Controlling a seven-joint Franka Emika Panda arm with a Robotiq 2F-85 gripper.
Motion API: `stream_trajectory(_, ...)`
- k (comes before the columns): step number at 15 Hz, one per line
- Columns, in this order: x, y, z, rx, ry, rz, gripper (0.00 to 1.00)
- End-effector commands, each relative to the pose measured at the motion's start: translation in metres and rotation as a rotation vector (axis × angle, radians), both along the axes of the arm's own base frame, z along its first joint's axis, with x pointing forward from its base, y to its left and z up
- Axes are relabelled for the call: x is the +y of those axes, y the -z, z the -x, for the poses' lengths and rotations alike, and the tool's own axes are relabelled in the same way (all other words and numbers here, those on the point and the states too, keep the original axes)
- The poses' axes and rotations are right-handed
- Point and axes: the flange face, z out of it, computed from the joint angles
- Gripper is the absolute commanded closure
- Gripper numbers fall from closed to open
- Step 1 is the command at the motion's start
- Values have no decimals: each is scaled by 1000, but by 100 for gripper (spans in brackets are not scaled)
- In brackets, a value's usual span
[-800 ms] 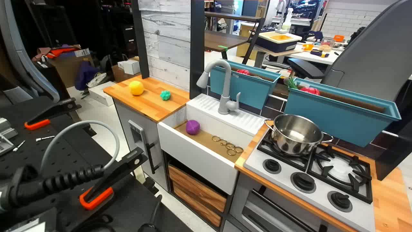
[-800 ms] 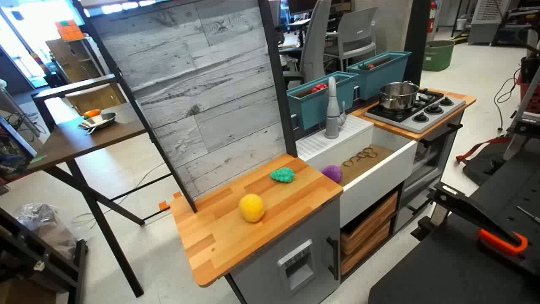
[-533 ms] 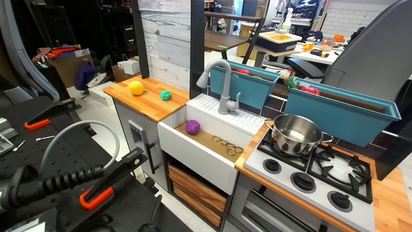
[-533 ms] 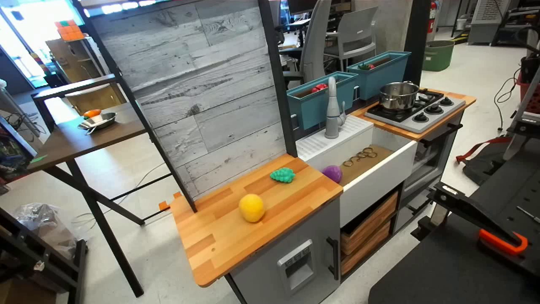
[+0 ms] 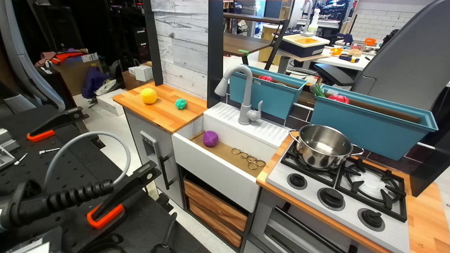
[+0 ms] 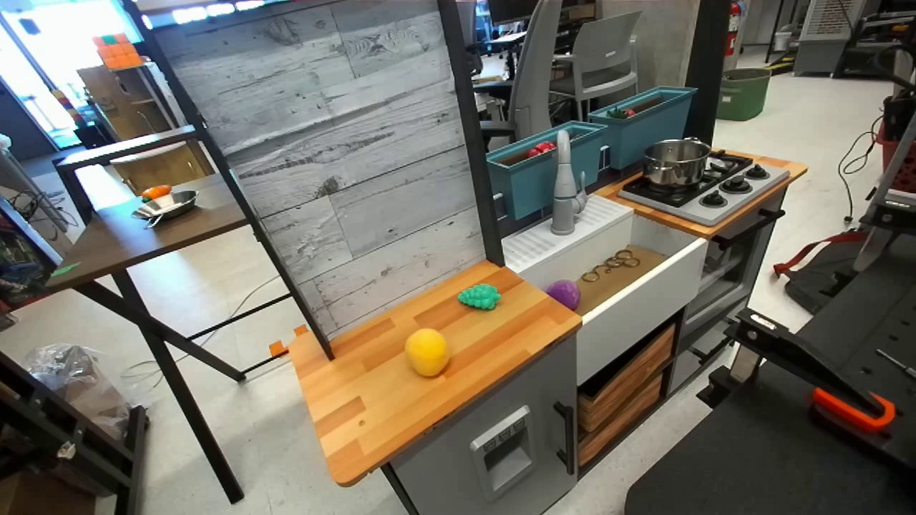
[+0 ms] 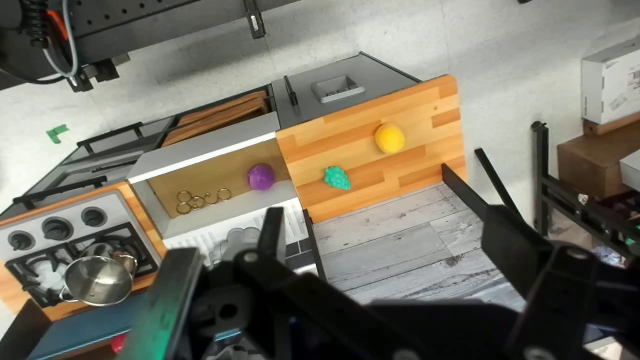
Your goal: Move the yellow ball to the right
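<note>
The yellow ball [image 5: 149, 96] rests on the wooden counter [image 5: 168, 121] at the end beside the sink. It also shows in an exterior view [image 6: 427, 352] and in the wrist view [image 7: 389, 138], near the counter's outer end. My gripper [image 7: 384, 215] shows only in the wrist view, with its fingers [image 7: 272, 232] spread wide and nothing between them. It is apart from the ball, which appears beyond the fingertips. Neither exterior view shows the gripper.
A green bumpy toy [image 6: 479, 296] lies on the same counter. A purple ball [image 5: 210, 138] and metal rings [image 5: 251, 161] lie in the white sink [image 5: 218, 172]. A grey faucet [image 5: 247, 95], pot [image 5: 323, 147], teal planters [image 5: 372, 119] and upright wood panel [image 6: 343, 143] stand around.
</note>
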Motion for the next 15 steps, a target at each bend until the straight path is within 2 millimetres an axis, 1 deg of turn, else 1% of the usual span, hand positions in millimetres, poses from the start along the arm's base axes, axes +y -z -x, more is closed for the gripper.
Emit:
stream_trajectory(1, 16, 21, -27, 54, -57, 5, 0)
stream_trajectory(3, 29, 40, -46, 81, -81, 17, 0)
stream_trajectory(5, 47, 67, -71, 102, -86, 31, 0)
stream_trajectory(7, 63, 100, -98, 104, -91, 47, 0)
stream_trajectory(9, 79, 141, -125, 95, -88, 71, 0)
stream_trajectory(12, 105, 197, -157, 65, -81, 87, 0)
stream_trajectory(14, 124, 236, -172, 60, -92, 112, 0)
stream_trajectory(15, 132, 250, -177, 50, -95, 125, 0)
